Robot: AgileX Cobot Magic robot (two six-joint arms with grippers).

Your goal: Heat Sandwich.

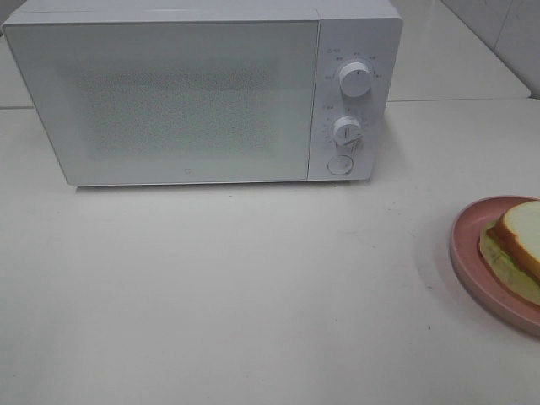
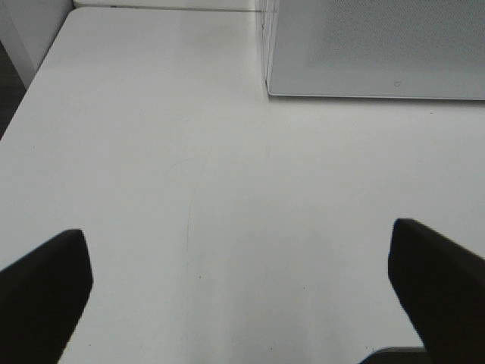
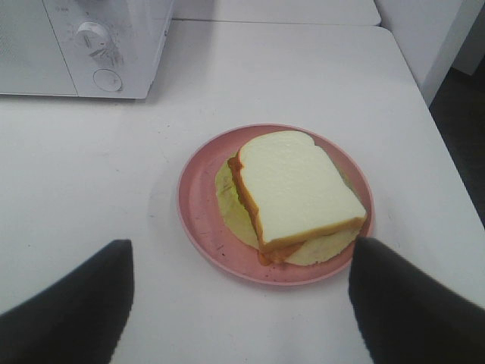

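Observation:
The sandwich (image 1: pixel 521 238), white bread over pale yellow-green and reddish filling, lies on a round pink plate (image 1: pixel 469 253) at the table's right edge. In the right wrist view the sandwich (image 3: pixel 295 186) and the plate (image 3: pixel 198 205) sit just ahead of my right gripper (image 3: pixel 241 244), which is open and holds nothing. My left gripper (image 2: pixel 235 231) is wide open over bare table, near the microwave's front corner (image 2: pixel 379 45). Neither gripper shows in the high view.
A white microwave (image 1: pixel 169 101) stands at the back of the table with its door closed. Two knobs (image 1: pixel 356 80) and a round button (image 1: pixel 339 164) sit on its right panel. The table edge (image 3: pixel 447 174) runs close beside the plate.

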